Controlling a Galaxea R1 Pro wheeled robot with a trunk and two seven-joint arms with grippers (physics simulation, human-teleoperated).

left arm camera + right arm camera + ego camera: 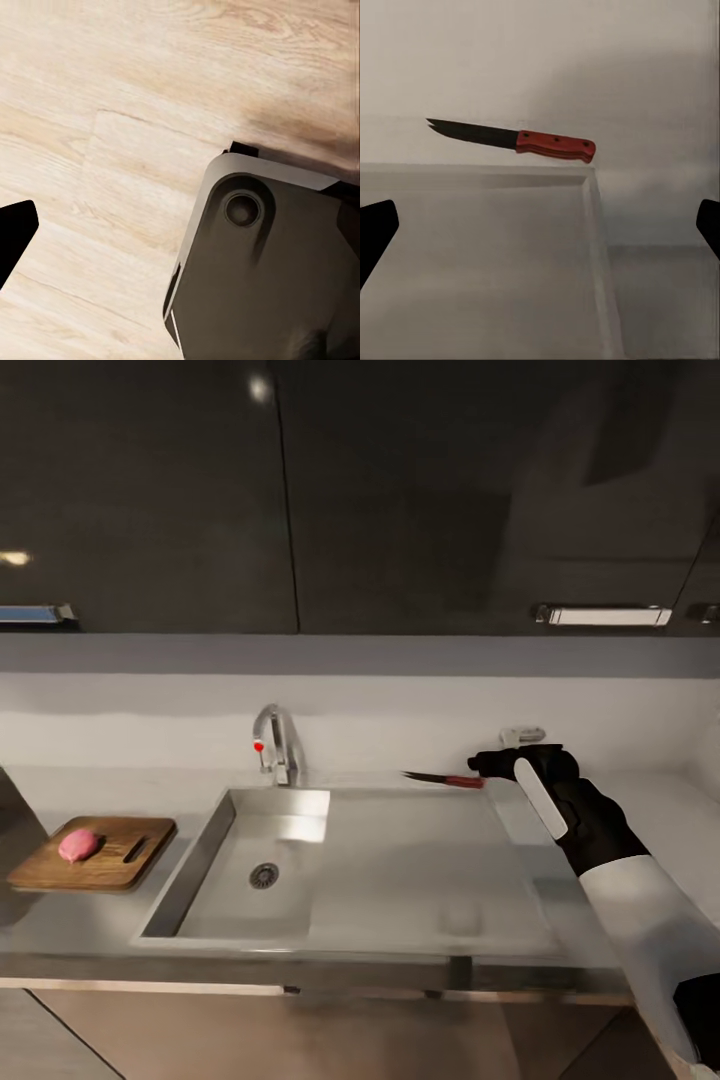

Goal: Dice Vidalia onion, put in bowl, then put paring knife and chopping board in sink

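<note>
Dark cabinets hung above the grey desk point(90, 935). From the head, the right claw point(487, 764) reached toward the paring knife point(443, 779) at the sink's point(190, 875) far rim; the Vidalia onion point(78, 844) sat on the chopping board point(118, 872), far left. The right wrist showed the knife point(514, 140) lying ahead between spread, empty fingertips point(375, 229). The left wrist faced wooden floor point(112, 112); that claw's opening I couldn't tell.

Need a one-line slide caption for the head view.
Right gripper reaches for the paring knife behind the sink; Vidalia onion sits on the chopping board.

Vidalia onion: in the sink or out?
Out. The Vidalia onion sits on the chopping board, left of the sink, whose basin holds nothing.
</note>
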